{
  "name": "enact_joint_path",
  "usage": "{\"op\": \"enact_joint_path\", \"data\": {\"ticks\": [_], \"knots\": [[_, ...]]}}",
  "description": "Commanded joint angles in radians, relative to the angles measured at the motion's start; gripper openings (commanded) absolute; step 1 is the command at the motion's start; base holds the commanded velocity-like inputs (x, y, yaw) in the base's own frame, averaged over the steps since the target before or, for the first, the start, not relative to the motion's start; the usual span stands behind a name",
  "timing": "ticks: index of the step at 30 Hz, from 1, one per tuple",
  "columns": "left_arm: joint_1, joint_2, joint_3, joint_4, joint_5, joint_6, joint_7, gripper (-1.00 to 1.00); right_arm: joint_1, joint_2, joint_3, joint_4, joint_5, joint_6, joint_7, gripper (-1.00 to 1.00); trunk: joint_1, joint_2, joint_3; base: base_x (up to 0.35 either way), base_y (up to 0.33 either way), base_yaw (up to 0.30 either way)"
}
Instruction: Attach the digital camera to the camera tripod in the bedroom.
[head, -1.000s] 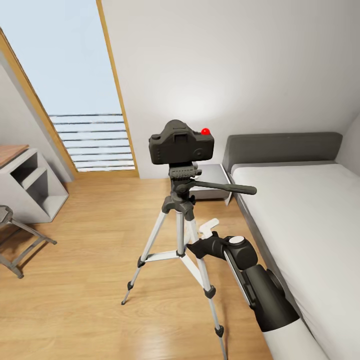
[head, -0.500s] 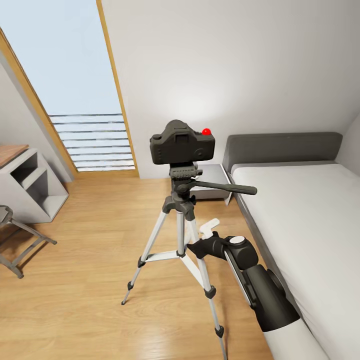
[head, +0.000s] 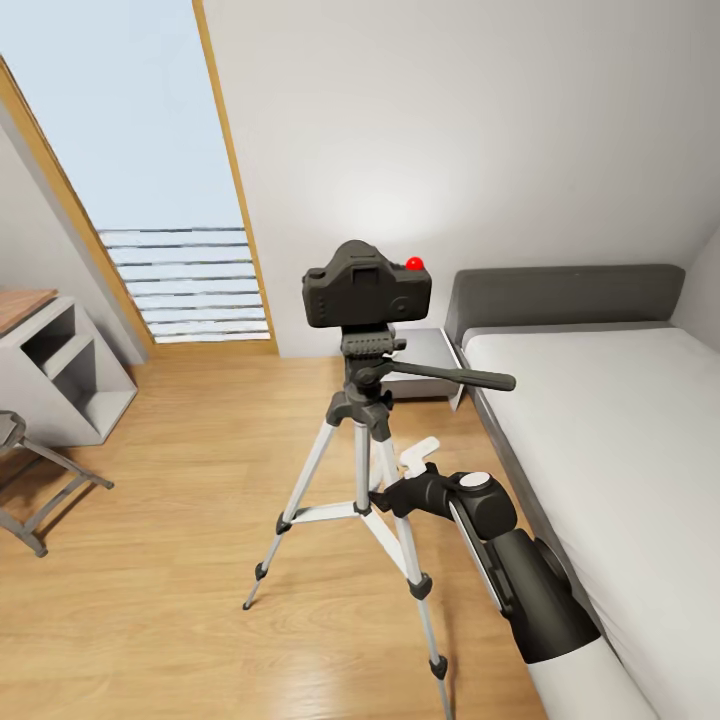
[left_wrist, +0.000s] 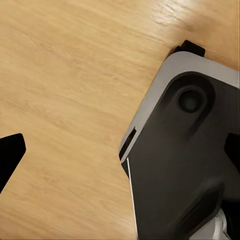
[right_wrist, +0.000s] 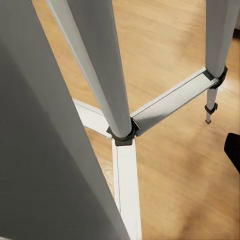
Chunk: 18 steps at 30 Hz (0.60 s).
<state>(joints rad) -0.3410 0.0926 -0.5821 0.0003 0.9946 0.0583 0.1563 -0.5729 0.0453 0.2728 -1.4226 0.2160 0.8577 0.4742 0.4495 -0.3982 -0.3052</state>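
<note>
One arm reaches up from the low right in the head view, bent at the wrist, and its right claw (head: 418, 455) sits just beside a leg of the camera tripod (head: 362, 470). I cannot tell if this claw is open or closed. It holds nothing I can see. The digital camera (head: 367, 287) sits on top of the tripod, near the bed (head: 610, 420), over the wood floor (head: 170, 560).
</note>
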Motion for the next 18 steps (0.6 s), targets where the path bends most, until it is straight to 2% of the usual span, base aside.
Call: {"op": "enact_joint_path", "data": {"ticks": [1,11,18], "knots": [[-0.001,-0.002,-0.008,0.0,0.007,0.003,0.003,1.0,-0.001,0.0,0.0,-0.001,0.009,0.004,0.008,1.0,0.001,-0.002,-0.002,0.0,0.0,0.0],[0.001,-0.022,-0.009,-0.001,0.01,0.009,0.007,1.0,-0.001,-0.001,-0.002,-0.001,0.009,0.003,0.008,1.0,0.001,-0.002,-0.002,-0.013,0.0,0.0],[0.001,-0.033,-0.009,0.0,0.011,0.013,0.014,1.0,-0.001,-0.001,-0.003,-0.001,0.008,0.003,0.007,1.0,0.001,-0.002,-0.002,-0.217,0.0,0.0]]}}
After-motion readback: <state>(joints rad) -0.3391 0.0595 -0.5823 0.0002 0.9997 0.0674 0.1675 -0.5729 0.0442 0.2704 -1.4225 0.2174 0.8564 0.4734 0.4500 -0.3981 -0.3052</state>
